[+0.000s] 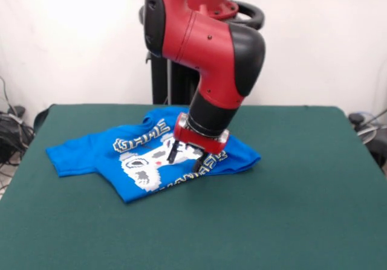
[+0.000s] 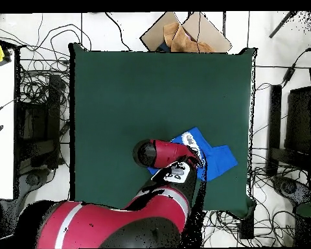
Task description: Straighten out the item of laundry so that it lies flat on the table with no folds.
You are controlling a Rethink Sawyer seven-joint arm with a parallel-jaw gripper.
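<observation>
Reaching down from above, claw (image 1: pixel 189 156) spread open over rumpled T-shirt (image 1: pixel 91 152) print on table (image 1: pixel 290 209).

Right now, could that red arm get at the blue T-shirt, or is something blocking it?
Probably yes. The gripper hangs directly over the blue T-shirt, its jaws open at the printed chest, and nothing lies between them on the green table.
</observation>
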